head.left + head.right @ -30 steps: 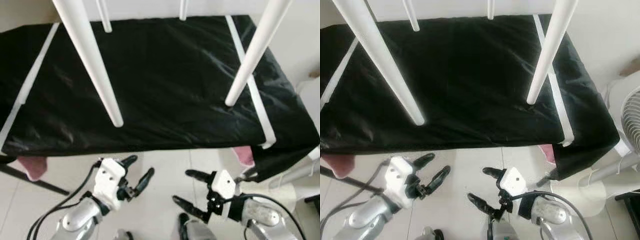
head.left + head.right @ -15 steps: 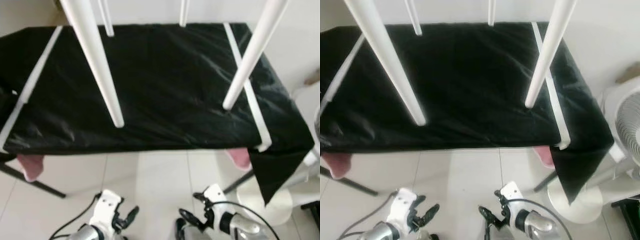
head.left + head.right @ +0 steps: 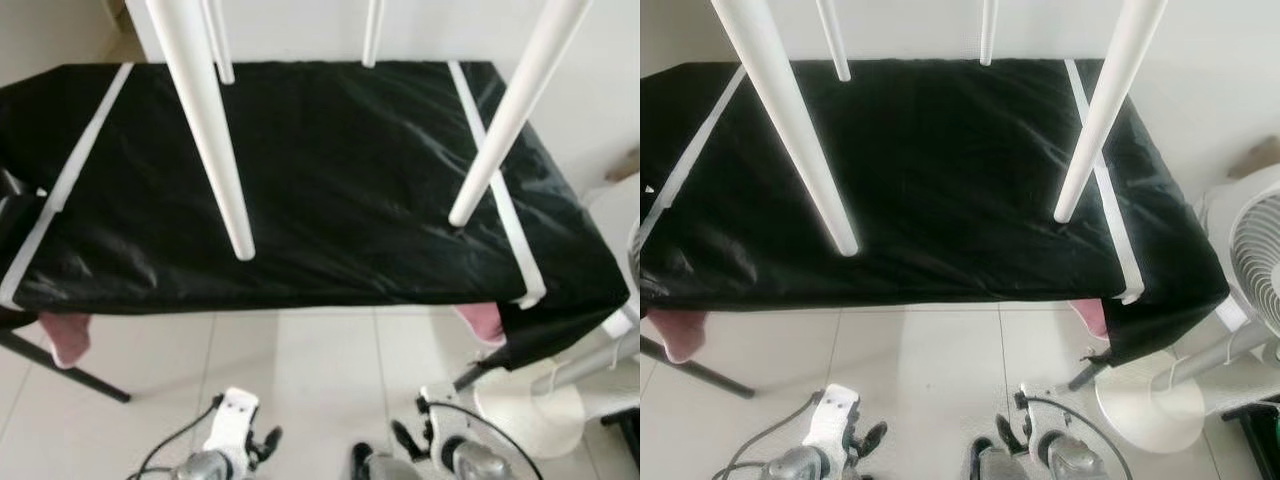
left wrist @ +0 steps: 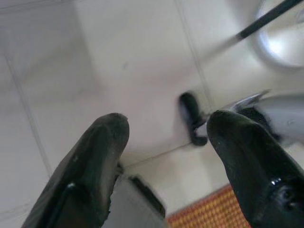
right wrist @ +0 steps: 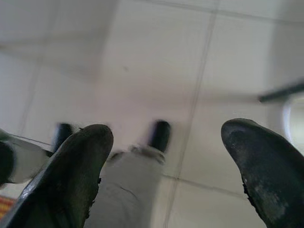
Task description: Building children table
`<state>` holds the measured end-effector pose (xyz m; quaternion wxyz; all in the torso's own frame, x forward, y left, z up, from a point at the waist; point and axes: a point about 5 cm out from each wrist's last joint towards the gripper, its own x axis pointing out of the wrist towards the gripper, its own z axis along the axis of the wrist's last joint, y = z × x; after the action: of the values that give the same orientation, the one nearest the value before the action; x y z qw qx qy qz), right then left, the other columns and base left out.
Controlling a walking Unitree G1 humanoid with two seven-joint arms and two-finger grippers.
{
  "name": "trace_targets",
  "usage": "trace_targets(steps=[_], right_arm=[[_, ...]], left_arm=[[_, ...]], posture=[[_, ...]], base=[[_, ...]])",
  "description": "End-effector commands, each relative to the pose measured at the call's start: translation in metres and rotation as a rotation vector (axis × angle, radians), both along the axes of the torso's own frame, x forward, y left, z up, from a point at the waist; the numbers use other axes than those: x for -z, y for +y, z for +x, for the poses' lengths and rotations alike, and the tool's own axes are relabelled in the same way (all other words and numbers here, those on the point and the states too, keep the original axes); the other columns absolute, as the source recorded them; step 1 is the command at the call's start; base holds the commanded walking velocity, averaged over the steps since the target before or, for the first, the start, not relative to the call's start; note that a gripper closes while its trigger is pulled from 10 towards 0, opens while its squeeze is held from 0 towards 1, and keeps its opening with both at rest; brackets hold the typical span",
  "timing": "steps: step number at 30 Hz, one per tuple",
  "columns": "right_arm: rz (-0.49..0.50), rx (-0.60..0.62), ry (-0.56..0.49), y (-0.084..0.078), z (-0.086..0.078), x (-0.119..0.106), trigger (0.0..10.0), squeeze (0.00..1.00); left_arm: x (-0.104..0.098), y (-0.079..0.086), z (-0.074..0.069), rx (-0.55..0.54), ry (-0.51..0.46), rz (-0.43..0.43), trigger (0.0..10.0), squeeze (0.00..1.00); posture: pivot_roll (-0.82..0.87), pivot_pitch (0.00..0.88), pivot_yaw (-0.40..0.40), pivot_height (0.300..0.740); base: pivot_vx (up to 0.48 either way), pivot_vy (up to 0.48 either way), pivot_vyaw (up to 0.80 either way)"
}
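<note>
— Looking at it from here, the white children's table stands upright on the worktop draped in glossy black sheeting, with its round tapered white legs pointing down. Two near legs rise close to the robot's head, the left one and the right one, and two far ones stand near the wall.

— And the arms?

— Both hang low over the pale tiled floor, well apart from the worktop's edge. The left gripper has its jaws apart with nothing between them; the right gripper is the same, spread and empty, aimed at the tiles and the robot's own feet.

— So what could go wrong?

— I'd say the legs themselves. They lean outward and stand tall, so an arm swung up carelessly could knock one sideways. If a leg isn't screwed home, I can't tell from here, a bump might loosen it or shift the whole piece across that slick sheeting.

— Anything around the worktop?

— A white pedestal fan stands just beside the right corner, and a loose flap of sheeting hangs there. The right arm rising could snag the flap and drag the cover, table and all. The fan's stand is near enough to be clipped too.
</note>
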<state>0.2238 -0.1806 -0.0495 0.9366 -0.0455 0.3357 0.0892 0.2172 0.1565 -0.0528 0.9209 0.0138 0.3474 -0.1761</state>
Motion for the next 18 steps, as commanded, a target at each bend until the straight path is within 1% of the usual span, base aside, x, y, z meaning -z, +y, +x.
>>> trace_targets(steps=[1,4,6,8,9,12,13,14,16,17,18], right_arm=[[-0.037,0.051,0.078,-0.006,-0.017,0.014,10.0,0.00],[-0.056,0.060,0.095,-0.008,-0.021,0.017,10.0,0.00],[-0.075,0.080,0.123,-0.010,-0.029,0.022,10.0,0.00],[-0.075,0.080,0.123,-0.010,-0.029,0.022,10.0,0.00],[-0.098,0.129,0.154,-0.015,-0.038,0.027,10.0,0.00],[-0.113,0.147,0.163,-0.018,-0.041,0.029,10.0,0.00],[-0.132,0.158,0.177,-0.020,-0.045,0.031,10.0,0.00],[-0.132,0.158,0.177,-0.020,-0.045,0.031,10.0,0.00],[-0.145,0.159,0.210,-0.022,-0.052,0.035,10.0,0.00],[-0.145,0.159,0.210,-0.022,-0.052,0.035,10.0,0.00],[-0.149,0.150,0.216,-0.022,-0.053,0.035,10.0,0.00]], left_arm=[[0.016,0.012,-0.019,-0.085,0.093,0.082,10.0,0.00],[0.018,0.013,-0.021,-0.093,0.101,0.103,10.0,0.00],[0.021,0.013,-0.023,-0.096,0.109,0.135,10.0,0.00],[0.021,0.013,-0.023,-0.096,0.109,0.135,10.0,0.00],[0.023,0.011,-0.025,-0.098,0.117,0.157,10.0,0.00],[0.024,0.011,-0.026,-0.107,0.121,0.159,10.0,0.00],[0.026,0.011,-0.027,-0.117,0.130,0.168,10.0,0.00],[0.026,0.011,-0.027,-0.117,0.130,0.168,10.0,0.00],[0.029,0.010,-0.031,-0.119,0.144,0.202,10.0,0.00],[0.029,0.010,-0.031,-0.119,0.144,0.202,10.0,0.00],[0.029,0.007,-0.031,-0.106,0.135,0.205,10.0,0.00]], posture=[[-0.04,0.174,-0.007,0.740],[-0.04,0.171,-0.007,0.740],[-0.05,0.163,-0.007,0.740],[-0.05,0.163,-0.007,0.740],[-0.05,0.154,-0.007,0.740],[-0.05,0.153,-0.006,0.740],[-0.05,0.142,-0.013,0.740],[-0.05,0.142,-0.013,0.740],[-0.05,0.134,-0.016,0.740],[-0.05,0.134,-0.016,0.740],[-0.03,0.117,-0.031,0.740]], base=[[0.000,0.000,0.00],[0.000,0.000,0.00],[0.000,0.000,0.00],[0.000,0.000,0.00],[0.000,0.000,0.00],[0.000,0.000,0.00],[0.000,0.000,0.00],[0.000,0.000,0.00],[0.000,0.000,0.00],[0.000,0.000,0.00],[0.000,0.000,0.00]])
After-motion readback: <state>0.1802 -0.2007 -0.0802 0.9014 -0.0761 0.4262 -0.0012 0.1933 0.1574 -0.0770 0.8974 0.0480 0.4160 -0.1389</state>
